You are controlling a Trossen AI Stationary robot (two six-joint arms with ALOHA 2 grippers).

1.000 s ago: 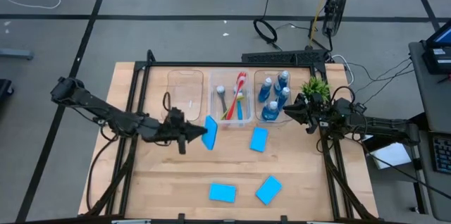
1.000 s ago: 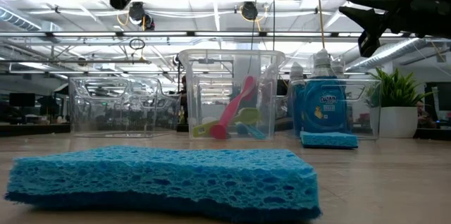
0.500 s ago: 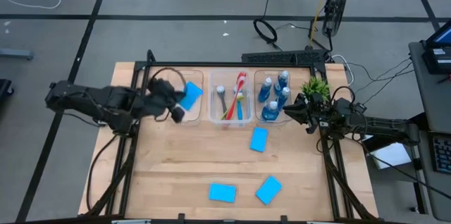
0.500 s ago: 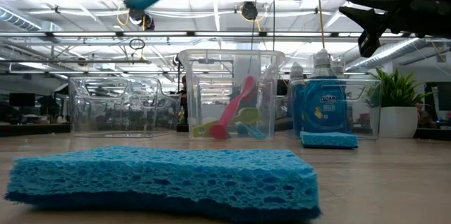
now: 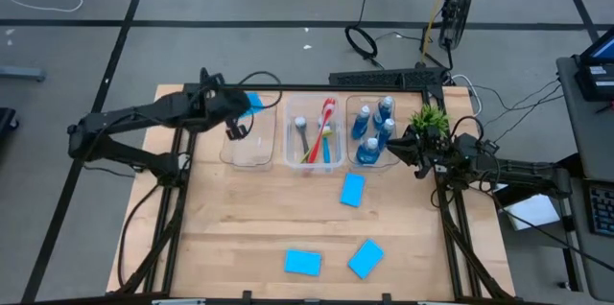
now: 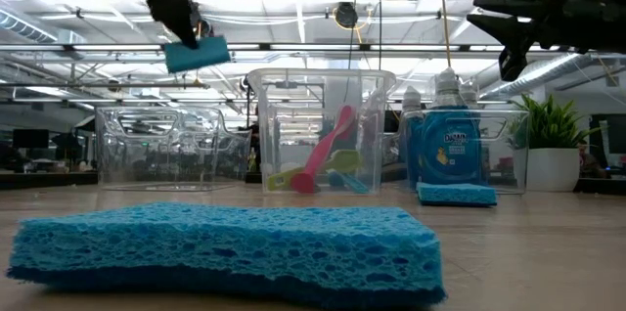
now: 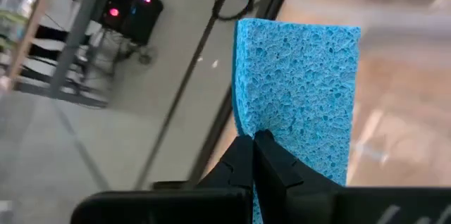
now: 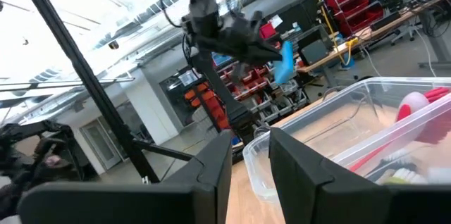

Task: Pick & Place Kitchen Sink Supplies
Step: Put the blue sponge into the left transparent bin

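Above the empty clear bin [image 5: 251, 130], seen overhead, the left pincer [image 5: 242, 113] pinches a blue sponge [image 5: 253, 104]; level view shows it hanging high, so lower before releasing; right pincer [image 5: 408, 154] waits part-open, holding nothing, near the bottles [image 5: 372, 128].

You see four blue sponges [image 5: 352, 190], four blue bottles [image 5: 367, 151], four brushes [image 5: 326, 116], three clear bins [image 5: 251, 142], one potted plant [image 5: 430, 119].
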